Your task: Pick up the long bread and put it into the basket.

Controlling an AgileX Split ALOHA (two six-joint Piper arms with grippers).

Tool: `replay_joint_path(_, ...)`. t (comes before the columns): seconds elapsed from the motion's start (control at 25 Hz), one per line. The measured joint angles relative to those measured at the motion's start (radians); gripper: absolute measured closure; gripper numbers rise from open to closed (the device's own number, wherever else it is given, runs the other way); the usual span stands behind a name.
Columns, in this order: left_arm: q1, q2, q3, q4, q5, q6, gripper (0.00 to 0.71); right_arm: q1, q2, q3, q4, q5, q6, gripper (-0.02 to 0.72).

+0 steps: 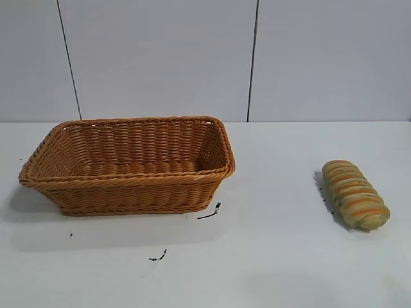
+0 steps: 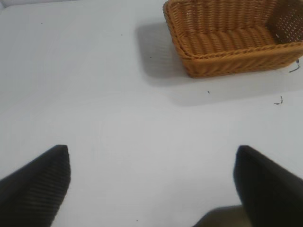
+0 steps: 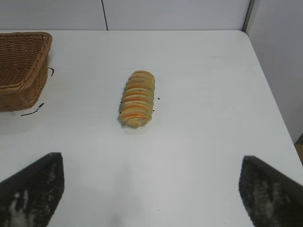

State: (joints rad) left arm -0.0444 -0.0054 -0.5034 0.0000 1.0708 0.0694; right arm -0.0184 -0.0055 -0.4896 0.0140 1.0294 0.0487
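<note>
On the worktop's right side we see the long bread (image 1: 355,194), well apart from the empty basket (image 1: 128,186) at left. Right hand (image 3: 149,189) spread wide, nothing held; left hand (image 2: 151,182) wide too. Pick not started; next we lower right hand over bread.

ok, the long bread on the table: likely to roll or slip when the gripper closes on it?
The long bread lies flat on the table, oblong with rounded sides, so a sideways nudge could probably roll it. Its crosswise ridges should give the fingers some bite, so slipping seems less likely. It holds its shape unsupported, so probably not floppy.
</note>
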Motion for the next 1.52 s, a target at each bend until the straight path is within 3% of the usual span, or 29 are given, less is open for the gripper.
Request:
replay_joint_path(0.56,0.000,0.000,0.000,0.000,0.000,0.000,0.014,0.000,0.050,-0.013,0.000,-0.001,-0.005,0.010)
replay_joint_path(0.96,0.000,0.000,0.000,0.000,0.000,0.000,0.014,0.000,0.666,-0.147,-0.004,-0.111,-0.016,0.010)
replay_joint_path(1.36,0.000,0.000,0.000,0.000,0.000,0.000,0.014,0.002,1.375,-0.452,-0.002,-0.119,-0.049,0.010)
replay_joint_path(1.52,0.000,0.000,0.000,0.000,0.000,0.000,0.014,0.049,1.567,-0.598,-0.005,-0.129,-0.049,0.010)
